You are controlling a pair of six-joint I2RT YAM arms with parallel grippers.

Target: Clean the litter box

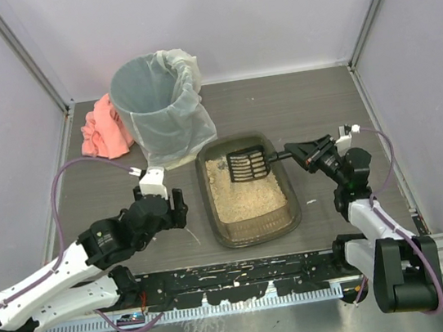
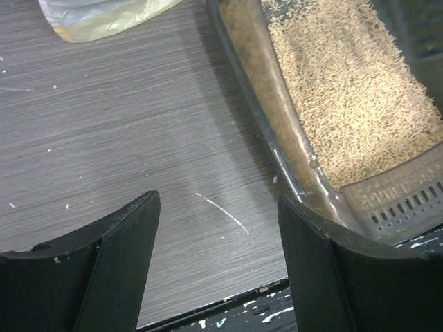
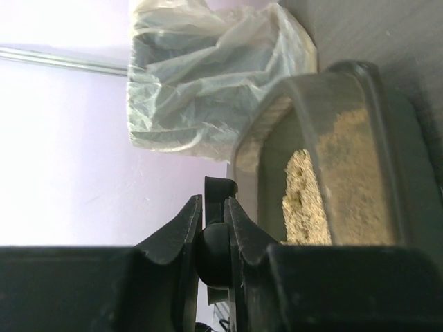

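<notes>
The litter box [image 1: 257, 229] sits mid-table, just on the near side of the bin [image 1: 168, 124]. The right gripper [image 1: 301, 153] is clenched on the scoop [image 1: 248, 165] handle, with the slotted head over the far end of the litter [image 1: 247, 199]. The left gripper [image 1: 176, 211] hangs just left of the box, jaws apart and gripping nothing. To do this well, I'd dip the head shallow, drag it nearward, lift it level and let the grains sift through before swinging to the bin. The left could steady the box's wall.
</notes>
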